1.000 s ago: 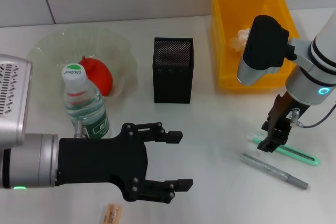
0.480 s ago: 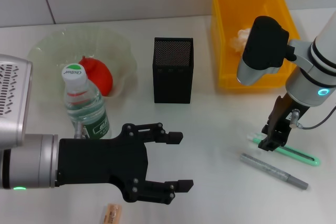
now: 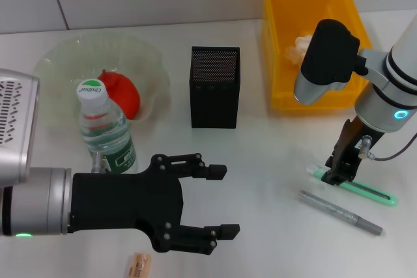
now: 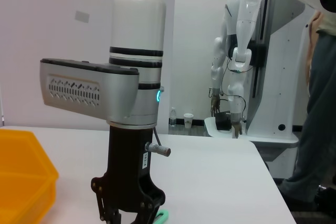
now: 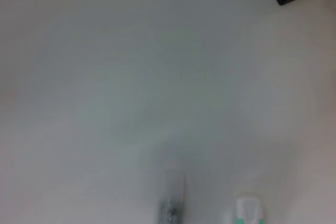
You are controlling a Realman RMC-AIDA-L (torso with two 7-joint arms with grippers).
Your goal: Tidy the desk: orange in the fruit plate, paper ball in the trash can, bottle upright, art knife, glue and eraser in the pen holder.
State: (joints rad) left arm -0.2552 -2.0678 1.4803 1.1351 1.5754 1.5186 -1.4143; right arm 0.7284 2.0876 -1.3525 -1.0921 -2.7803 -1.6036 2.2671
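Right gripper point(image 3: 339, 175) down on the green art knife point(image 3: 365, 190).

From the head view, its fingers look clamped on the knife's near end, though I cannot tell for sure; the grey glue point(image 3: 340, 212) lies just beside. The left gripper point(image 3: 218, 200) hangs spread wide over the desk point(image 3: 273, 148), the eraser point(image 3: 138, 266) near it. Orange point(image 3: 122, 92) sits in the fruit plate point(image 3: 65, 56), bottle point(image 3: 104, 131) upright, paper ball point(image 3: 298, 47) in the trash can point(image 3: 280, 4), pen holder point(image 3: 214, 87) between them. The left wrist view shows the right gripper point(image 4: 128, 216) low over the knife point(image 4: 161, 216). The right wrist view shows the knife point(image 5: 248, 211) and glue point(image 5: 172, 200), blurred.

L gripper point(image 3: 218, 200) open, R gripper point(image 3: 339, 175) lowered
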